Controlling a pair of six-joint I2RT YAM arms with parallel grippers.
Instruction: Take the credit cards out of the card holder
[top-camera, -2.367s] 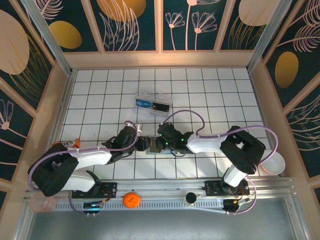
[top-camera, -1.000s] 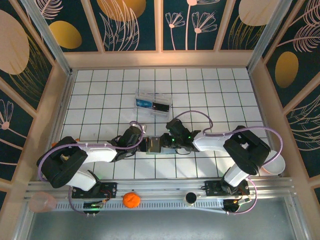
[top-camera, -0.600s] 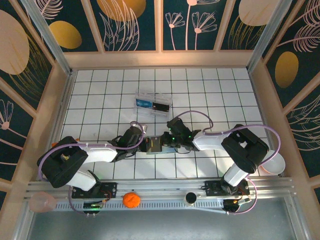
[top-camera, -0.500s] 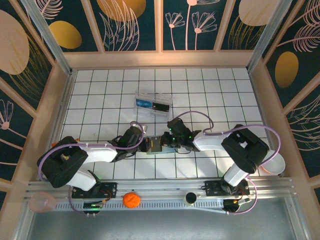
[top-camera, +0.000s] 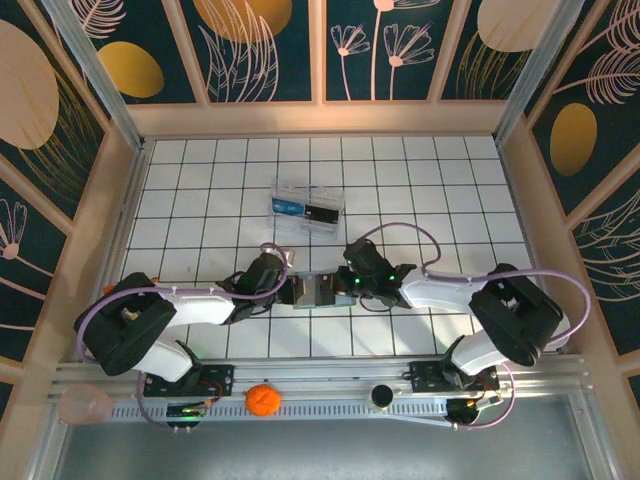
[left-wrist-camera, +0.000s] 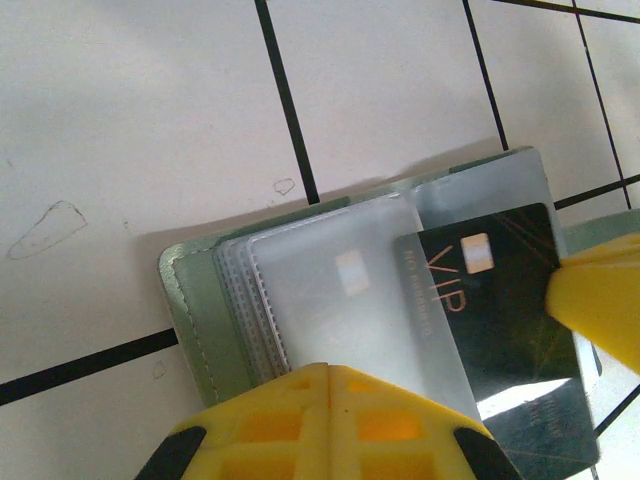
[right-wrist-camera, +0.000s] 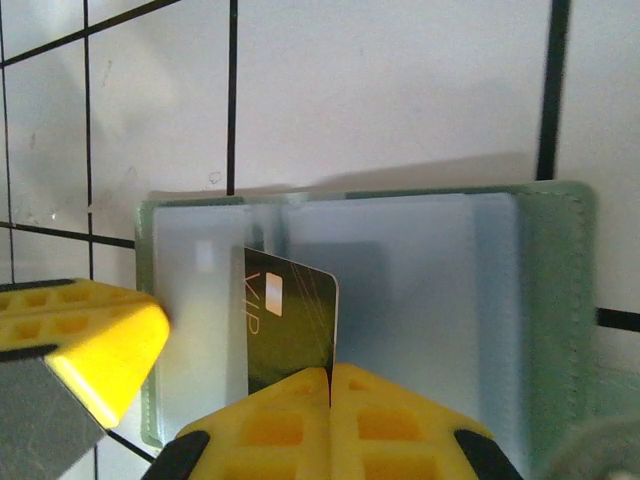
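Observation:
The card holder (top-camera: 312, 291) lies open on the white tiles between my two grippers, green outside (left-wrist-camera: 190, 300), pale blue inside (right-wrist-camera: 430, 290). My left gripper (left-wrist-camera: 330, 372) is shut at the near edge of its clear sleeves (left-wrist-camera: 350, 300), on the holder's left half. My right gripper (right-wrist-camera: 330, 372) is shut on the edge of a black credit card marked VIP (right-wrist-camera: 285, 320), which sticks partway out of a sleeve (left-wrist-camera: 500, 300). From above, the left gripper (top-camera: 290, 290) and right gripper (top-camera: 345, 288) face each other across the holder.
A clear plastic box (top-camera: 307, 208) with blue and black items sits two tiles behind the holder. An orange ball (top-camera: 262, 399) and a black knob (top-camera: 381, 397) rest on the front rail. A pink cup (top-camera: 80, 405) stands at the front left corner.
The right gripper has shut on the black card and drawn back to the right, its arm swinging right. The left gripper has closed at the holder.

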